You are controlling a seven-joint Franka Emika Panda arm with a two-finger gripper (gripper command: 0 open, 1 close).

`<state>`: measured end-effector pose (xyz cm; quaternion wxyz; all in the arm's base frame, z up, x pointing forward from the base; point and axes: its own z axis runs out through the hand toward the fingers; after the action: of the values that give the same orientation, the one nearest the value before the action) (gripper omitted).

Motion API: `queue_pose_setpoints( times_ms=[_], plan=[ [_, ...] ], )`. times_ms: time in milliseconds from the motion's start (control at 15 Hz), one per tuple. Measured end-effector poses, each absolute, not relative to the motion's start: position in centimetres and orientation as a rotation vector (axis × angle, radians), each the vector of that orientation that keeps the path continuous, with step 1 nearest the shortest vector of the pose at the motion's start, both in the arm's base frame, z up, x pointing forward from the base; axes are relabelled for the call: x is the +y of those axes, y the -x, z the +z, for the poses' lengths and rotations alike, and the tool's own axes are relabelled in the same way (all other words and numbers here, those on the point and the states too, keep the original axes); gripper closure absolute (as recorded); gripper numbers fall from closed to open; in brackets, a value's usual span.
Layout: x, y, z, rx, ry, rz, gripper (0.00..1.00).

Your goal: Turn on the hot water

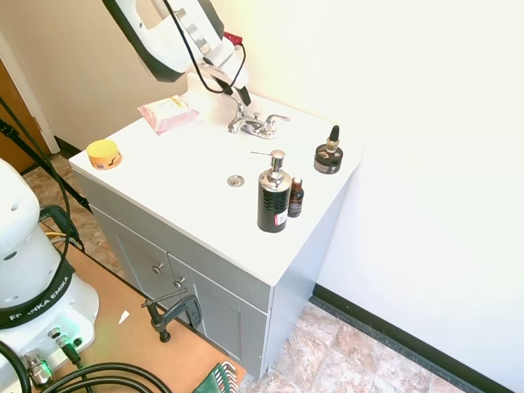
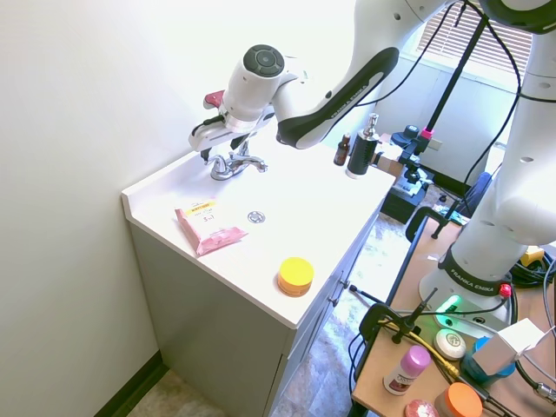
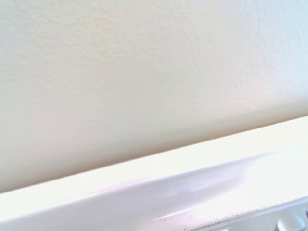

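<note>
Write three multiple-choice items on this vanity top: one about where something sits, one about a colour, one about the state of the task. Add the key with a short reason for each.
1. Where is the pincer?
A. Over the yellow tin
B. Close by the faucet's left-hand lever, near the backsplash
C. Beside the black soap bottle

2. What colour is the wipes pack?
A. Pink
B. Green
C. Blue

3. Is water coming out of the spout?
A. Yes, a steady stream
B. None can be seen
C. The basin is overflowing

Key:
1 B, both exterior views show the pincer down at the left-hand lever of the faucet, far from the yellow tin and the black soap bottle.
2 A, the pack is plainly pink in both views.
3 B, no stream shows below the spout and the white top looks dry.
</note>
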<state>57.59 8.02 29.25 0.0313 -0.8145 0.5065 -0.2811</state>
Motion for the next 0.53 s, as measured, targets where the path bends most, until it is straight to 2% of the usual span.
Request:
queue_pose_setpoints(
  times_ms=[267, 533],
  plan=[
    [7.7, -57.4, 28.6, 1.604, 2.644, -0.748, 0.00],
    [6.2, -56.4, 29.4, 1.609, 2.776, -0.737, 0.00]
  ],
)
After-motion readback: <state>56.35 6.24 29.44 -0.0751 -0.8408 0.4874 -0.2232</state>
